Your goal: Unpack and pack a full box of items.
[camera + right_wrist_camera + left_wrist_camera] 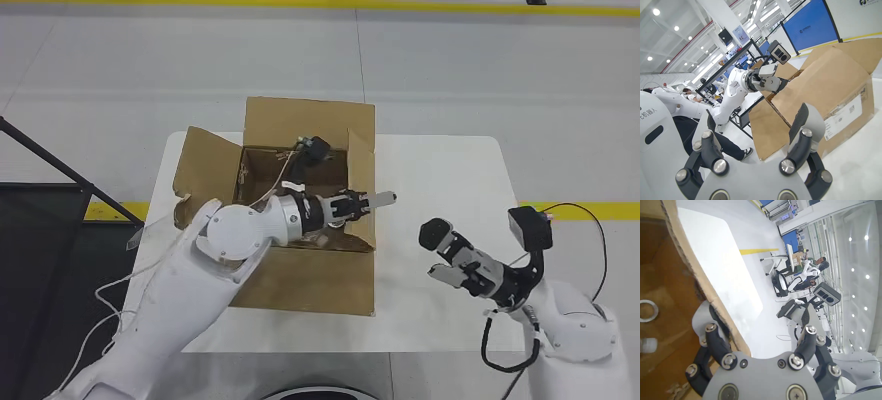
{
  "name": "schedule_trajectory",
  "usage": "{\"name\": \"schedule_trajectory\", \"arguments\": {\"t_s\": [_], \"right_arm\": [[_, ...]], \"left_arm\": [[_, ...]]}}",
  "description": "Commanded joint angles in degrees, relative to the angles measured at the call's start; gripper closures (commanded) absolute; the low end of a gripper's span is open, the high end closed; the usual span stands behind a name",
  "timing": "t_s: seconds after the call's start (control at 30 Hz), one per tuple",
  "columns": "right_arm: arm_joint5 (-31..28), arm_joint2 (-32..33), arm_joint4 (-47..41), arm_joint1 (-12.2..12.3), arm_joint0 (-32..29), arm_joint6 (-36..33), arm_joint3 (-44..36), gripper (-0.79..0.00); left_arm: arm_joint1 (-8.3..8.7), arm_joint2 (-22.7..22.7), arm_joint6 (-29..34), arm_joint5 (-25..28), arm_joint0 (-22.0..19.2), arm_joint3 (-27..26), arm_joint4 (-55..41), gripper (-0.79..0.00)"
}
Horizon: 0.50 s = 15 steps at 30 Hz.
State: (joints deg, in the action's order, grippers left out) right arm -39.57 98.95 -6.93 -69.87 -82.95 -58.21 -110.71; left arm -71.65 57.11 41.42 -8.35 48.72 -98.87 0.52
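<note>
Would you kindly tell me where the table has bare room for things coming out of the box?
The widest bare patch of the table lies between the cardboard box and the table's right edge, at the far side. Nearer, the open right gripper hangs over it. It is crowded at the box's right wall, which the left gripper straddles.

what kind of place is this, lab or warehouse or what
Most likely a robotics test hall in an industrial building: another white robot stands in the background, blue partition panels divide the floor, and a yellow floor line runs past the white table carrying the cardboard box.
</note>
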Motion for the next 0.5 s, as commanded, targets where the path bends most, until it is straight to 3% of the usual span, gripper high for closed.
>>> {"name": "schedule_trajectory", "arguments": {"t_s": [0.0,0.2,0.47], "right_arm": [[-0.6,1.3,-0.2,0.2,-1.5,1.1,0.0,-0.785],[-3.1,5.1,-1.4,0.7,-6.3,4.2,0.4,-0.785],[-6.1,8.6,-3.6,1.4,-10.8,6.4,1.1,-0.785]], "left_arm": [[-0.60,-2.0,-1.5,0.3,-1.4,1.3,-0.3,-0.785],[-2.61,-7.6,-5.4,1.4,-5.3,5.2,-0.8,-0.785],[-5.20,-13.9,-6.3,-1.2,-10.1,11.9,-0.2,-0.785]]}}
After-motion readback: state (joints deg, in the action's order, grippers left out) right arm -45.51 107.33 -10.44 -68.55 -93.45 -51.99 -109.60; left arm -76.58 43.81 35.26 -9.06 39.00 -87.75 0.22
